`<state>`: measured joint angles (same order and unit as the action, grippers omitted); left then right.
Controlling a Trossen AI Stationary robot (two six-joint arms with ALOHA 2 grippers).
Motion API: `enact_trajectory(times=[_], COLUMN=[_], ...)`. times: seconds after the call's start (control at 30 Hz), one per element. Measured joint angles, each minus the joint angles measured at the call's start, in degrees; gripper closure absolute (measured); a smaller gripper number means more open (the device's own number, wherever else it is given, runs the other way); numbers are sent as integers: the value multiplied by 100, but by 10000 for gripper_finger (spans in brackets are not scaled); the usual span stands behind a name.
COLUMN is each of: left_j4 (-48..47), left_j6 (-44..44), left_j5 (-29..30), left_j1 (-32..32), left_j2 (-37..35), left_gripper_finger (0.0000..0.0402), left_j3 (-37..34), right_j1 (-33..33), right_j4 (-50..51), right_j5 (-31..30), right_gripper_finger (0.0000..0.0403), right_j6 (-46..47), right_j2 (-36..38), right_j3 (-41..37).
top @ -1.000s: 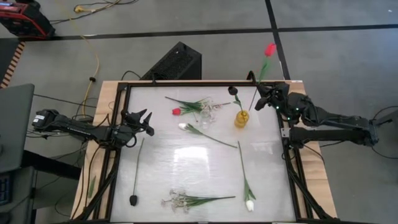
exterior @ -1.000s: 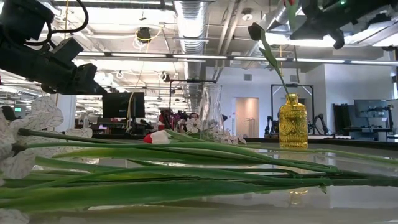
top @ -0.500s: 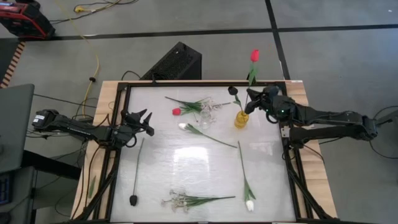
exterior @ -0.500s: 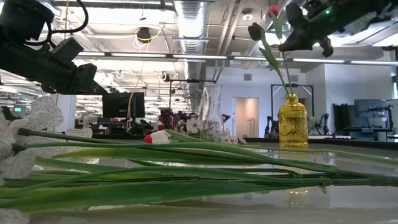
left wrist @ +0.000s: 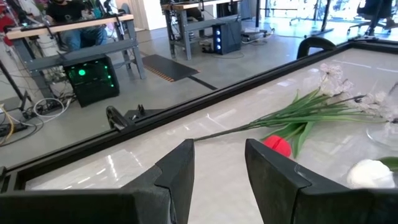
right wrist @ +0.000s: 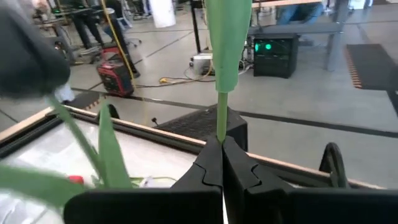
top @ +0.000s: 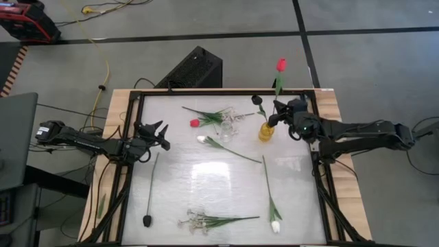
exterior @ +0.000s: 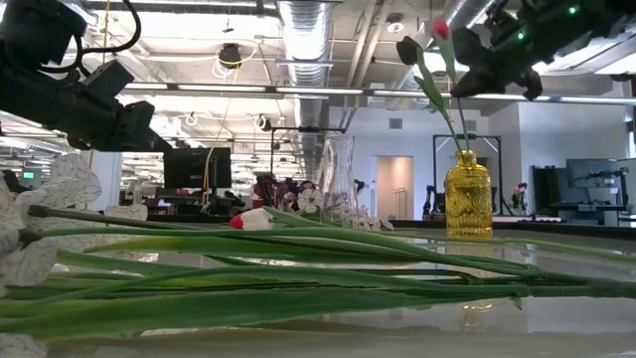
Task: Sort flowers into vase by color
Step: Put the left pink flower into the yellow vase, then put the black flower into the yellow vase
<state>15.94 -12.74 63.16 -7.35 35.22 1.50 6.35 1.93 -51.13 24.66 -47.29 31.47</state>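
Low view: foreground stems blur together, uncountable there. High view, near to far: blossom sprig (top: 206, 221) and white tulip (top: 274, 225) at 6 o'clock; dark purple bloom (top: 147, 220) at 7; second white tulip (top: 203, 140) at centre; left gripper (top: 159, 133), fingers apart, empty, at 9; clear vase (top: 226, 128), red tulip (top: 195, 123), second sprig (top: 241, 114); yellow vase (top: 265, 131) at 1 holding one dark flower (top: 256, 100); right gripper (top: 278, 114) clamped on a held red tulip (top: 280, 65) stem above it.
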Motion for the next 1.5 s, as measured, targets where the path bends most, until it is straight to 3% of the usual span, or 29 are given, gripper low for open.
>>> enact_trajectory(times=[0.2, 0.47, 0.77, 0.93, 1.2, 1.33, 1.5], left_j4=[20, 48, 44, 22, 22, 42, 328], left_j6=[-3, -16, -14, 51, 67, 44, 39], left_j5=[9, 9, -15, -17, -17, 7, -130], left_j1=[2, 0, 2, 2, 2, 1, 2], left_j2=[2, 0, 0, 0, 0, 2, 2], left_gripper_finger=[269, 269, 269, 269, 269, 269, 269], left_j3=[0, -2, -1, -2, -2, -2, -2], right_j1=[-237, -452, -680, -900, -1223, -1528, -2044], right_j4=[-118, -50, 742, 1577, 1910, 1261, 263], right_j5=[-2, 2, 23, 117, 1332, 1873, 2134], right_gripper_finger=[381, 296, 231, 213, 213, 216, 219], right_j6=[125, 35, 31, 24, 58, 42, -455], right_j2=[31, 33, 440, 771, 758, 460, -256], right_j3=[-134, -134, -132, 267, 956, 1108, 1225])
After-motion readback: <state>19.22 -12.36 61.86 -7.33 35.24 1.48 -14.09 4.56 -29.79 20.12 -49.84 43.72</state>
